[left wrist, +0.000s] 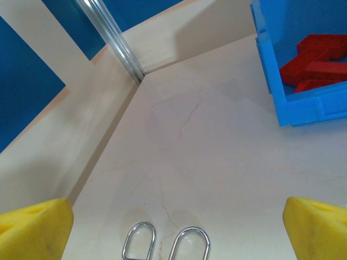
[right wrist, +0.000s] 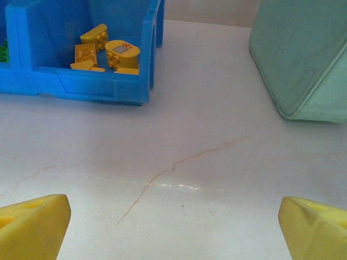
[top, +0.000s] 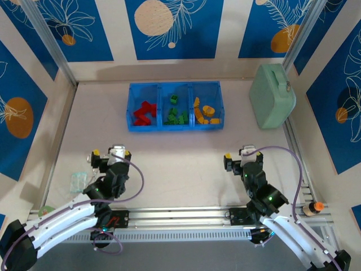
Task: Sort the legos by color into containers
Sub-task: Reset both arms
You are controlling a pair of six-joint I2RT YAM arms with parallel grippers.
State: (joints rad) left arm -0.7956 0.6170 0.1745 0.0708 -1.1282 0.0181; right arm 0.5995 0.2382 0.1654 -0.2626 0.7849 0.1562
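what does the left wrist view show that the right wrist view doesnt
Left wrist, not right: red legos in the blue tray's end compartment, two metal loops on the table, a metal corner post. Right wrist, not left: yellow-orange legos in the tray's other end compartment, the mint-green case beside the tray. Both: tray, table, and open, empty, yellow-fingered jaws, of the left gripper and the right gripper.

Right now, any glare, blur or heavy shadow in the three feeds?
Top external: even light, sharp, brick colours in the tray read cleanly. Left wrist: left fingertips soft at the bottom corners, red legos clear. Right wrist: small glare streak on the table, yellow legos crisp, right fingertips blurred too.
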